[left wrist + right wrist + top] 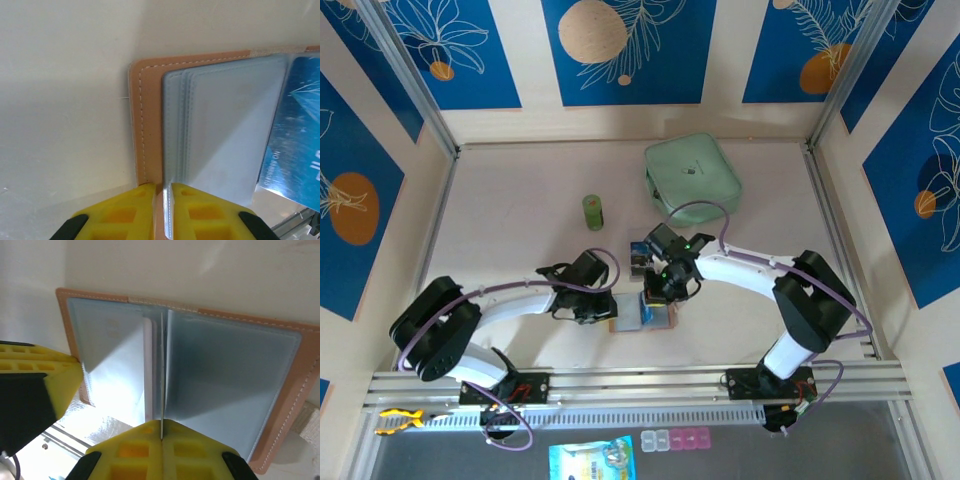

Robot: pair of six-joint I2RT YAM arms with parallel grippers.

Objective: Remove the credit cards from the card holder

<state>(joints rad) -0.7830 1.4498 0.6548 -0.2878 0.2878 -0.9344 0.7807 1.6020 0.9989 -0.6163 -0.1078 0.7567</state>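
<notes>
The card holder (630, 318) lies open on the table between my two grippers, tan cover down and grey-blue pockets up. My left gripper (162, 192) is shut on its left edge, pinching the tan cover (145, 125) and a pocket leaf together. My right gripper (161, 432) is shut on one of the credit cards (162, 370), seen edge-on as a thin pale line standing up from the pockets (225, 370). In the left wrist view that card's blue printed face (300, 140) rises at the right. The left gripper's yellow finger (45, 375) shows at the holder's corner.
A mint-green zip case (692, 175) lies at the back of the table. A small green cylinder (593, 211) stands left of it. A small blue and dark item (638, 256) lies just behind the holder. Walls close in the table on three sides.
</notes>
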